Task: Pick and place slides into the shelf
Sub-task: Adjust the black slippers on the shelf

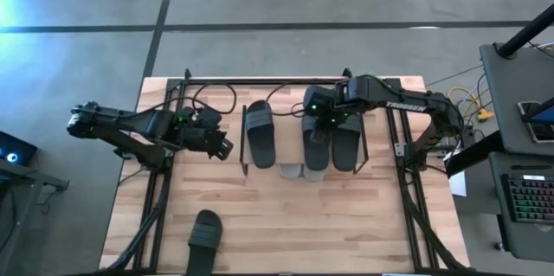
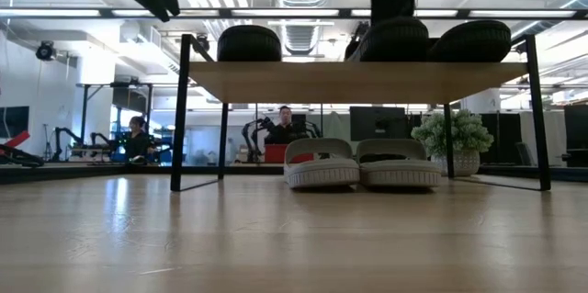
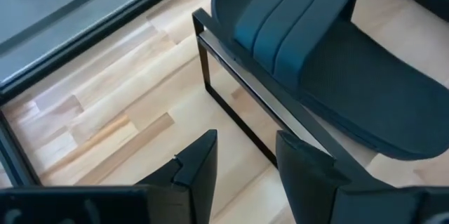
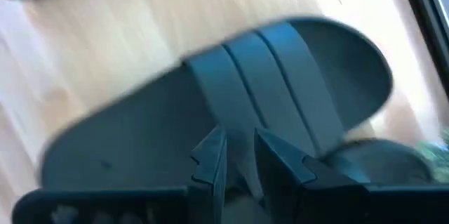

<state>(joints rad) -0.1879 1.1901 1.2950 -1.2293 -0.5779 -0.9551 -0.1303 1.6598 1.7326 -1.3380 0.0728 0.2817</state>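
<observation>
Gripping the strap of the middle black slide (image 1: 317, 138), the right gripper (image 1: 329, 120) is seen over the shelf (image 2: 354, 80), its fingers (image 4: 210, 157) drawn narrow on either side of the strap's ribbed band, as the right wrist view shows. That slide lies on the shelf's wooden top board, and another black slide (image 1: 345, 142) is placed just beside it on the outer side of the gripper, while a third black slide (image 1: 260, 131) is set apart on the other side, toward the left arm. Beneath the board, directly under the right gripper, two light grey slides (image 2: 361, 163) are stood side by side on the table (image 1: 286, 215), touching or nearly so. The left gripper (image 1: 221, 147) is held beside the shelf's end, just short of the third black slide, with its fingers (image 3: 196, 164) parted by a moderate gap and nothing between them; the black wire frame of the shelf is seen just ahead of them. A fourth black slide (image 1: 204, 240) is left on the table, well away from both grippers, near the table's front edge.
</observation>
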